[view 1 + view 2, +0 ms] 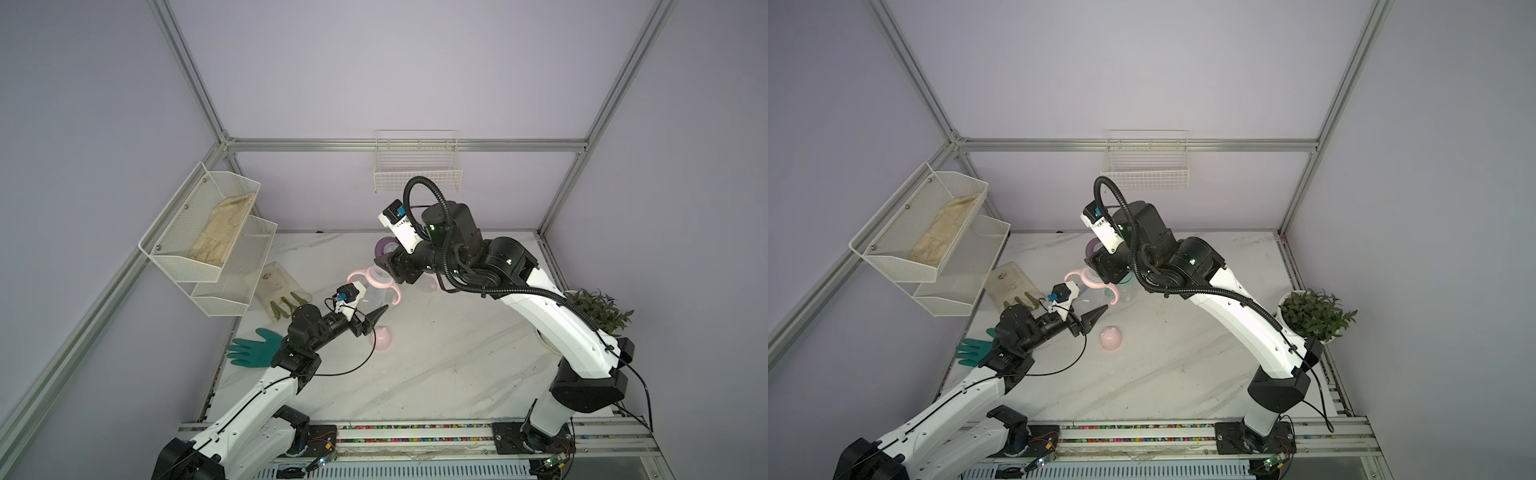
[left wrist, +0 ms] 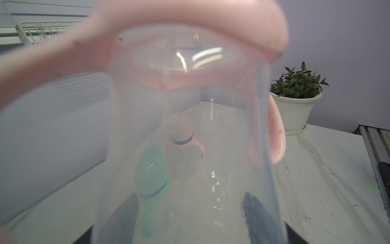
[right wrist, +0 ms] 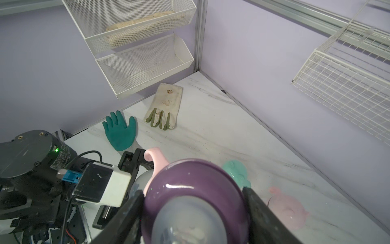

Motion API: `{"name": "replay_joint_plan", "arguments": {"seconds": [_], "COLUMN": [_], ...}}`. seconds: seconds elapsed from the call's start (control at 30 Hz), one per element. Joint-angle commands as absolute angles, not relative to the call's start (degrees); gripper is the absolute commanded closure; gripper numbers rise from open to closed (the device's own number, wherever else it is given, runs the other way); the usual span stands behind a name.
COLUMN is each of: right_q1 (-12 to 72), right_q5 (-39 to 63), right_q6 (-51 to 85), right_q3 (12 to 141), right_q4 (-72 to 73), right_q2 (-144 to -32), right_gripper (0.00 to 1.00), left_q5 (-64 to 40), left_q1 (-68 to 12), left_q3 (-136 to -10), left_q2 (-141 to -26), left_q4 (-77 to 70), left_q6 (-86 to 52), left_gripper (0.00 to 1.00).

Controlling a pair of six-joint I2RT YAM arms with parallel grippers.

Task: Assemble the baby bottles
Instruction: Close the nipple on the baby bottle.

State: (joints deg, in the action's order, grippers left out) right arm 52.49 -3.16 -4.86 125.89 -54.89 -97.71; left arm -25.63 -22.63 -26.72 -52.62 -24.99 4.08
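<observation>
While the left claw [image 2: 190,195] clamps a clear bottle [image 2: 190,131], the right claw [image 3: 193,193] pinches a purple collar [image 3: 185,177].

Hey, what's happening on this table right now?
A baby bottle is being put together. The left gripper holds a clear bottle with a pink handle ring, while the right gripper holds a purple nipple collar near the bottle's mouth. A pink dome cap lies loose on the table.

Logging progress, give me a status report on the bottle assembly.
Left hand shut on clear bottle. Right hand shut on purple collar, near bottle's neck. Pink cap loose on table.
</observation>
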Motion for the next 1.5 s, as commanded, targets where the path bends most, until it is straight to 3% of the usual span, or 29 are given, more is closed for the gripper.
{"name": "replay_joint_plan", "arguments": {"seconds": [0.0,1.0,1.47], "right_q1": [52.35,52.36,42.34], "right_q5": [-2.91,-0.20,29.22], "right_q6": [-7.33,-8.44,-4.03], "right_q3": [128.90,131.31,116.96], "right_q4": [-54.91,-55.28,-60.60], "right_q2": [-97.09,-97.33,-90.76], "right_gripper": [0.53,0.53,0.55], "left_q5": [-26.68,-27.58,-39.45], "left_q1": [-22.91,-23.63,-23.82], "left_q3": [-25.42,-24.74,-28.36], "left_q2": [-53.21,-54.94,-51.59], "left_q4": [-29.58,-29.89,-26.52], "left_q6": [3.38,3.64,5.97], "left_gripper": [1.00,1.00,1.00]}}
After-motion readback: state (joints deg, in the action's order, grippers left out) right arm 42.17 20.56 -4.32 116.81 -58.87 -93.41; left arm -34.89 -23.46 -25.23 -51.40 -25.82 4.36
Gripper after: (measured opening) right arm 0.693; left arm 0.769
